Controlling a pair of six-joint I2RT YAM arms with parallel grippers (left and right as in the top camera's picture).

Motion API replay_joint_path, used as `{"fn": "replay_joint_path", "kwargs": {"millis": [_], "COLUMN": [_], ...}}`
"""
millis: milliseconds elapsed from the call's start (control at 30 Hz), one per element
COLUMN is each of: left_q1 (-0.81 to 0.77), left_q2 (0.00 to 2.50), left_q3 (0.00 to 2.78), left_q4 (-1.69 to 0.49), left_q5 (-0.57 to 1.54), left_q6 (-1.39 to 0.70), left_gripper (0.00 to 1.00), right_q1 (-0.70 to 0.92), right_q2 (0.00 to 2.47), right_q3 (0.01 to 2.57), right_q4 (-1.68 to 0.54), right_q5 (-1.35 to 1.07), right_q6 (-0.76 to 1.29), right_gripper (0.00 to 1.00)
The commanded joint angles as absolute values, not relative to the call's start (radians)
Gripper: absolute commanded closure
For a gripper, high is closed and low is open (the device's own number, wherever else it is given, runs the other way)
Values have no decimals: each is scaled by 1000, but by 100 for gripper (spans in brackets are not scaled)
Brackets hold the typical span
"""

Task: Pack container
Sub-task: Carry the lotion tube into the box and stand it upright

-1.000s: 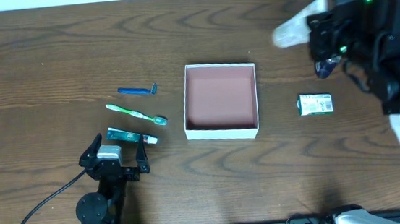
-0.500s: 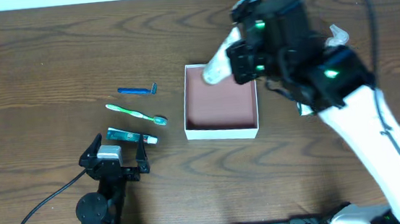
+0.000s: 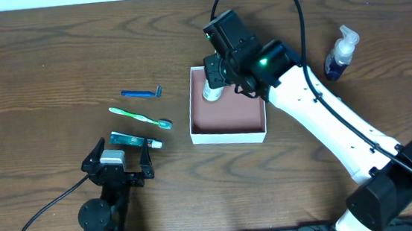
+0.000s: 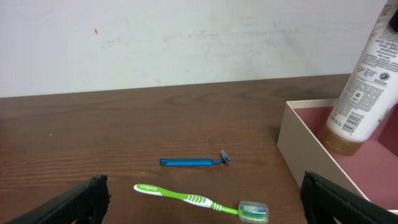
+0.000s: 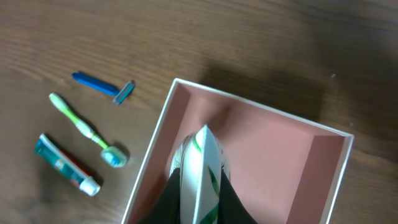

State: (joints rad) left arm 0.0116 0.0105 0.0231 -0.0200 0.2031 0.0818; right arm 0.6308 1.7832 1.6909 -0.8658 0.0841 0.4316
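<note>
The container (image 3: 228, 136), a shallow white box with a pink-brown inside, sits at mid-table. My right gripper (image 3: 219, 78) is over its back left corner, shut on a white tube with green marks (image 3: 213, 93), whose lower end is inside the box. The right wrist view shows the tube (image 5: 202, 165) between the fingers (image 5: 199, 202) above the container floor (image 5: 280, 149). The left wrist view shows the tube (image 4: 364, 81) held tilted over the container (image 4: 301, 143). My left gripper (image 3: 120, 162) is open and empty near the front edge, left of the box.
A blue razor (image 3: 142, 93), a green toothbrush (image 3: 140, 117) and a small toothpaste tube (image 3: 135, 141) lie left of the box. A blue pump bottle (image 3: 339, 50) lies at the back right. The right arm (image 3: 327, 127) crosses the table right of the box.
The right arm swung from the far right to over the container, carrying the white tube down into it. The green-and-white packet is now hidden under the arm. The left arm has not moved.
</note>
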Motion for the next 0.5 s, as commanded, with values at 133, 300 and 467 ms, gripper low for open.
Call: {"fn": "replay_joint_path", "kwargs": {"millis": [133,300,467], "left_q1": [17,17,17], "left_q2": [5,5,5], "left_q3": [4,4,4], "left_q4": [-52,-52,-52], "left_q5": [218,217,218], "left_q6": [81,81,81], "left_gripper": [2,2,2], "right_q1": [670,690,703], "right_q2": [1817,1844,1862], "right_q3": [1701,1701,1701], "right_q4": [-821,-807,-803], "right_q5": [214,252,288], "right_q6": [506,527,554], "right_gripper": [99,99,99]}}
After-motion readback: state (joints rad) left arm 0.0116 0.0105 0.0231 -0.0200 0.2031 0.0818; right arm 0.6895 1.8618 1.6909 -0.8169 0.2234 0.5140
